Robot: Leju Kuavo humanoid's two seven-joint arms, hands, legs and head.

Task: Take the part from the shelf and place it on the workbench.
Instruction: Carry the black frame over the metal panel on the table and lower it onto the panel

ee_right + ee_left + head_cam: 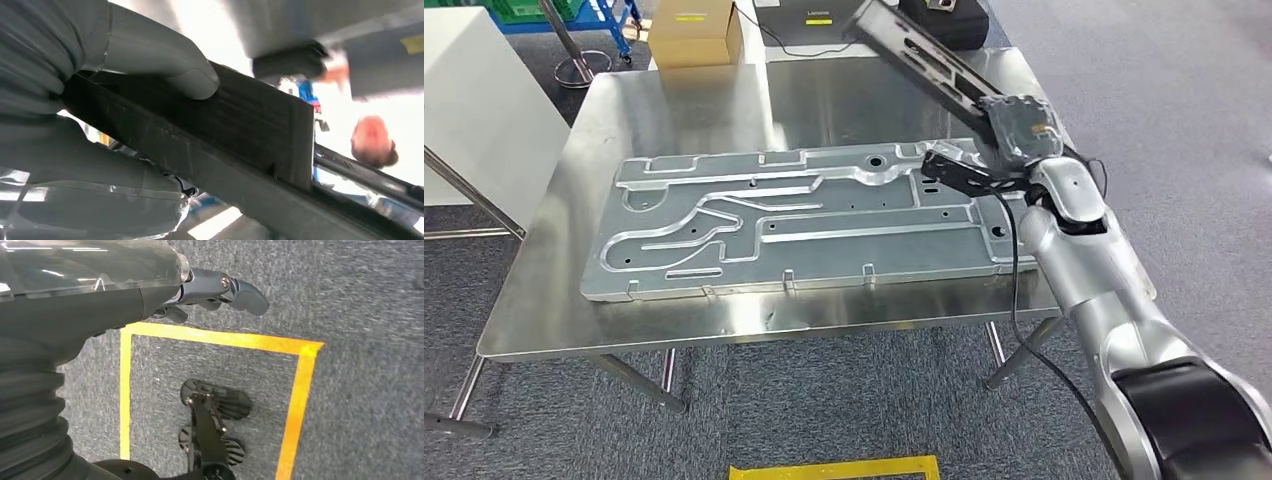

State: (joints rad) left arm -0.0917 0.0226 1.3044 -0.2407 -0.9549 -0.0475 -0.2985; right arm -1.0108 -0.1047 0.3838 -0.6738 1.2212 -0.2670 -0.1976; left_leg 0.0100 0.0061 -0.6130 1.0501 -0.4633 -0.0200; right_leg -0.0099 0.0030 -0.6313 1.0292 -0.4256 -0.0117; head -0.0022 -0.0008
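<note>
Part [914,45] gripped in right robot hand [984,170], slanting above workbench [544,300].

cardboard box [695,32]: sitting at the far end, just past my steel surface, with a yellow label showing on its face.
laptop [816,22]: lying dark and shut beside that box, a cable trailing off it.
white cabinet [479,105]: standing off to my left.
yellow tape [215,338]: running in a rectangle over the grey carpet [360,300] below me.
person [372,141]: showing blurred beyond my right wrist.
</note>
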